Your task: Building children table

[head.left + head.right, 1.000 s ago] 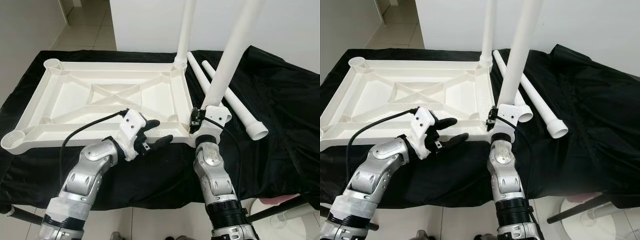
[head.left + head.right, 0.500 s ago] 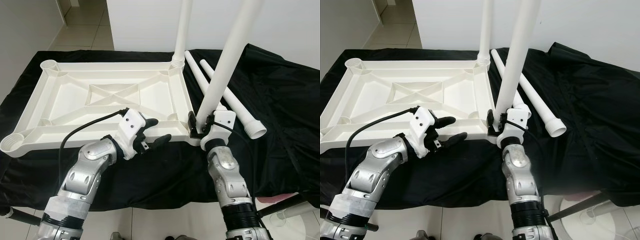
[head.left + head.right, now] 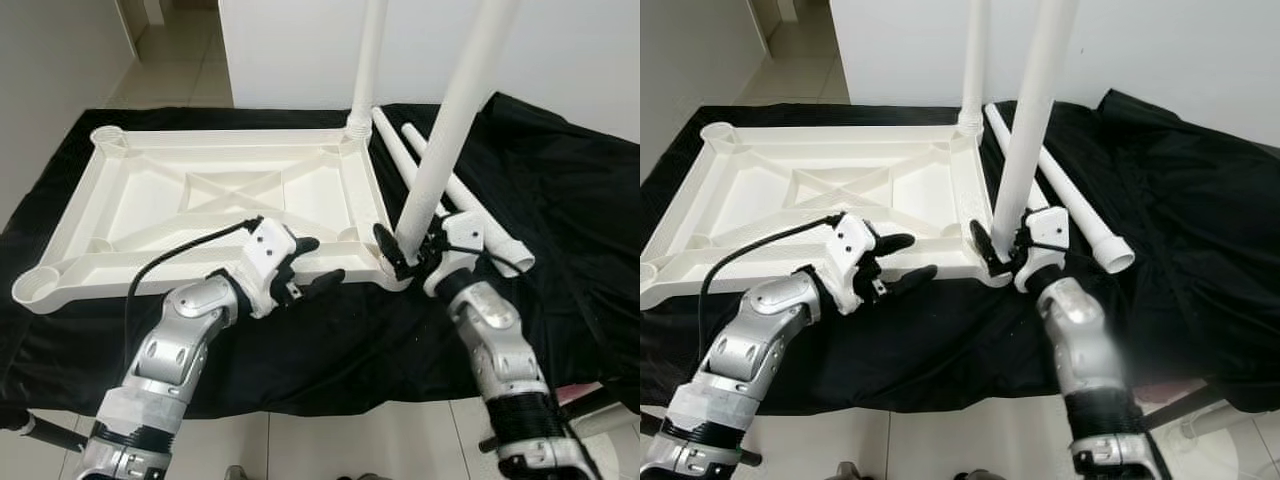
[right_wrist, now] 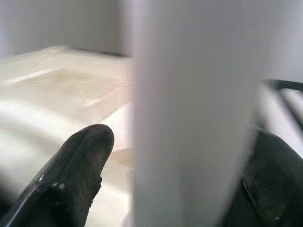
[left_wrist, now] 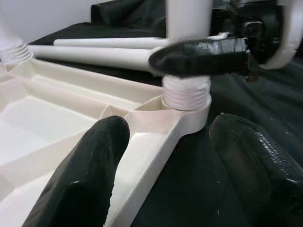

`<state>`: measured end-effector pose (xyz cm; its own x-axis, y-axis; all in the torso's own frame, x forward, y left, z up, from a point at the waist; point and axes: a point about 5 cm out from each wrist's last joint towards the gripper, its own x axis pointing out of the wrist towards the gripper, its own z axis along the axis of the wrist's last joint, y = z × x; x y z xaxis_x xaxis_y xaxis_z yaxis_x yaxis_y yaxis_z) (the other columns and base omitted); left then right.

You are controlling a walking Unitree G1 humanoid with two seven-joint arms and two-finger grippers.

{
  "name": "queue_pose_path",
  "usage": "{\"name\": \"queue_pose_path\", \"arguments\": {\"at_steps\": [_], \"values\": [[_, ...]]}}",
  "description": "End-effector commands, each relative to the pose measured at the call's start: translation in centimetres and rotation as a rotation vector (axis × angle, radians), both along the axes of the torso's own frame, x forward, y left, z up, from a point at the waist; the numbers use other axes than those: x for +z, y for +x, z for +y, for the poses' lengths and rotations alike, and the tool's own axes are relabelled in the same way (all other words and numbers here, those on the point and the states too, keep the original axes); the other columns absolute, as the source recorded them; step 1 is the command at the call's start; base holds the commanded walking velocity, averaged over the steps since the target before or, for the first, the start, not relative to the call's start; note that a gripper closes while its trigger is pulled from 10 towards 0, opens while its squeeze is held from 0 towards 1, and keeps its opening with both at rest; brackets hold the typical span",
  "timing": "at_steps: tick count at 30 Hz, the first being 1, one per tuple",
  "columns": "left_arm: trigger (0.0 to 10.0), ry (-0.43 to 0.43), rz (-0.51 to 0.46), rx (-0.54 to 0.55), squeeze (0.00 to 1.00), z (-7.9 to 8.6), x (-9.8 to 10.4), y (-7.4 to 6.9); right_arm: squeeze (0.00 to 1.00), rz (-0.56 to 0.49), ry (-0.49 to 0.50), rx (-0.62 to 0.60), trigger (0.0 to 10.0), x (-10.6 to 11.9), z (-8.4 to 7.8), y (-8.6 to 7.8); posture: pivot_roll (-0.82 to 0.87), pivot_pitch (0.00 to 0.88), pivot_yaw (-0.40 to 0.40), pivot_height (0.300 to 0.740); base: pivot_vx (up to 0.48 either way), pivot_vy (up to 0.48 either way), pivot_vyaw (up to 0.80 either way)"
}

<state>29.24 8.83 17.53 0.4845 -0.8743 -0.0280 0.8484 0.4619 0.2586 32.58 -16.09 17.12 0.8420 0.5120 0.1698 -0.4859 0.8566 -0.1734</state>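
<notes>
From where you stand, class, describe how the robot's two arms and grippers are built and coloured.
Both arms are jointed silver metal with ribbed black and white wrist sections. The left gripper and right gripper each have two long, glossy black fingers on a white housing. A black cable loops to the left one.

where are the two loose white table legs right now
The two loose white plastic table legs lie side by side on the black cloth, just right of the upturned white tabletop, behind the right hand.

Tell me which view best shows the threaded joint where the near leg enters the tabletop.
The left wrist view: the threaded joint sits sharp and close in the tabletop corner socket, the right tool just above. Both eye views mostly hide it behind that tool. The right wrist view is too blurred to tell.
</notes>
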Motion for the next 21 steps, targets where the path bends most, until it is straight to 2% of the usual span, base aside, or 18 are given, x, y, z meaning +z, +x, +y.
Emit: {"name": "queue_pose_path", "arguments": {"at_steps": [1, 2, 3, 4, 5, 8, 14, 18, 19, 21], "values": [[10.0, 0.019, 0.010, 0.044, 0.00, 0.2, -0.8, 0.1, 0.00, 0.020, -0.017, 0.054, 10.0, -0.5, 0.4, 0.1, -0.07, 0.034, 0.006, 0.740, 0.000, 0.000, 0.00], [10.0, 0.021, 0.005, 0.042, 0.00, 0.1, -0.8, 0.0, 0.00, 0.027, -0.025, 0.068, 8.2, -0.5, 0.3, 0.2, -0.07, 0.033, 0.007, 0.740, 0.000, 0.000, 0.00], [10.0, 0.021, 0.005, 0.042, 0.00, 0.1, -0.8, 0.0, 0.00, 0.027, -0.025, 0.068, 8.2, -0.5, 0.3, 0.2, -0.07, 0.033, 0.007, 0.740, 0.000, 0.000, 0.00], [10.0, 0.021, 0.001, 0.039, 0.00, 0.0, -0.8, 0.0, 0.00, 0.038, -0.039, 0.080, 2.5, -0.7, 0.2, 0.4, -0.07, 0.032, 0.008, 0.740, 0.000, 0.000, 0.00], [10.0, 0.020, -0.004, 0.037, 0.00, -0.1, -0.8, 0.0, 0.00, 0.043, -0.050, 0.083, 0.2, -0.8, 0.0, 0.6, -0.07, 0.030, 0.007, 0.740, 0.000, 0.000, 0.00], [10.0, 0.020, -0.008, 0.037, 0.00, -0.1, -0.7, 0.0, 0.00, 0.055, -0.060, 0.080, 0.0, -1.1, -0.2, 0.8, -0.07, 0.034, 0.005, 0.740, 0.000, 0.000, 0.00], [10.0, 0.022, -0.015, 0.045, 0.00, 0.0, -0.7, 0.1, 0.00, 0.086, -0.048, 0.067, 0.0, -1.9, -0.8, 0.8, -0.07, 0.035, 0.005, 0.740, 0.000, 0.000, 0.00], [10.0, 0.022, -0.017, 0.056, 0.00, 0.1, -0.6, 0.1, 0.00, 0.106, -0.013, 0.033, 0.0, -2.2, -1.8, 0.8, -0.06, 0.047, 0.005, 0.740, 0.000, 0.000, 0.00], [10.0, 0.021, -0.018, 0.060, 0.00, 0.2, -0.7, 0.2, 0.00, 0.106, -0.001, 0.021, 10.0, -2.3, -2.0, 0.7, -0.06, 0.050, 0.004, 0.740, 0.000, 0.000, 0.00], [10.0, 0.021, -0.018, 0.062, 0.00, 0.2, -0.7, 0.2, 0.00, 0.113, 0.018, 0.007, 10.0, -2.4, -1.9, 0.7, -0.06, 0.053, 0.003, 0.740, 0.000, 0.000, 0.00]]}}
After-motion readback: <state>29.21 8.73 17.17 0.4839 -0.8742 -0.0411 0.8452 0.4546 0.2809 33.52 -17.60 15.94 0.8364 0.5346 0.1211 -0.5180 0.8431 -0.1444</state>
